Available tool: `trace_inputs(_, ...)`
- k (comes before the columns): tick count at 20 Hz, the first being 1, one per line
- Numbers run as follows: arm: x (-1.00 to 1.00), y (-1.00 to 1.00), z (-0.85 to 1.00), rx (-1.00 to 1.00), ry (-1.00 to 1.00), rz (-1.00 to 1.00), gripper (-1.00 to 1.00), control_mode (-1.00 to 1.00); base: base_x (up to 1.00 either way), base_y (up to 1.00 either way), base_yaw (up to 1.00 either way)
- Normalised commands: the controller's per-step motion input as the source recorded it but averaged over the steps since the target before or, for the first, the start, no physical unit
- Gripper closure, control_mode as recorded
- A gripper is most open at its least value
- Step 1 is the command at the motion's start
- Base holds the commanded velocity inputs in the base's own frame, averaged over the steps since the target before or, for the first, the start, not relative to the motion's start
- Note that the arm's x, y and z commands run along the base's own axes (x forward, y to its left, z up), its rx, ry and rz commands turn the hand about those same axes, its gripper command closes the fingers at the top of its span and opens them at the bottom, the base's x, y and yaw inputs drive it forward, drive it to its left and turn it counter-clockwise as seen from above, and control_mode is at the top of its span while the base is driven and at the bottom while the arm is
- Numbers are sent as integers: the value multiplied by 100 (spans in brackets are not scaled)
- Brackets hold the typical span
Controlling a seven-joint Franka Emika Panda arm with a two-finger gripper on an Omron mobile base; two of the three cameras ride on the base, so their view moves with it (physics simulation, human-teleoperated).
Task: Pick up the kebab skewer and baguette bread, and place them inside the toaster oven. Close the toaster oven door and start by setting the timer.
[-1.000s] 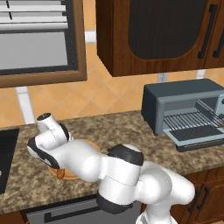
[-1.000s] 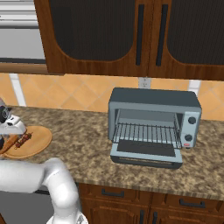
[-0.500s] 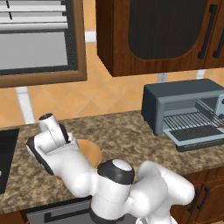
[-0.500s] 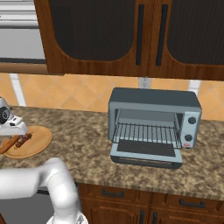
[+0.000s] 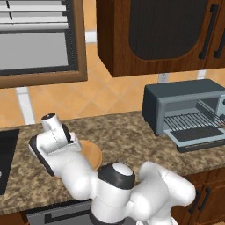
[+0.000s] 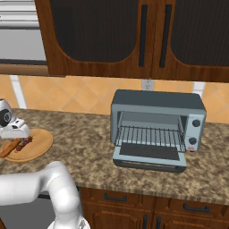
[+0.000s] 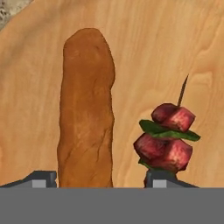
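the pincer [image 7: 100,179] is down over the round wooden board [image 6: 38,142] at the left of the granite desk [image 6: 85,152], its two tips standing apart on either side of the baguette bread [image 7: 86,109] — whether they press on the loaf i cannot tell. the loaf lies lengthwise between them on the board. just beside it lies the kebab skewer [image 7: 168,138], red chunks and a green leaf on a thin stick. well to the right on the desk stands the toaster oven [image 6: 156,127] — its toaster oven door [image 6: 150,157] dropped open, wire rack bare.
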Motion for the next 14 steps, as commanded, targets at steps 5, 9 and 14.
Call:
trace_inputs(5,0,-51,-30,8,0,0,-100,-100,0,0,0)
trace_inputs(9,0,-37,-29,7,-5,-2,-100,-100,0,0,0)
trace_inputs(14,-3,-20,-30,0,-13,-4,-100,-100,0,0,0)
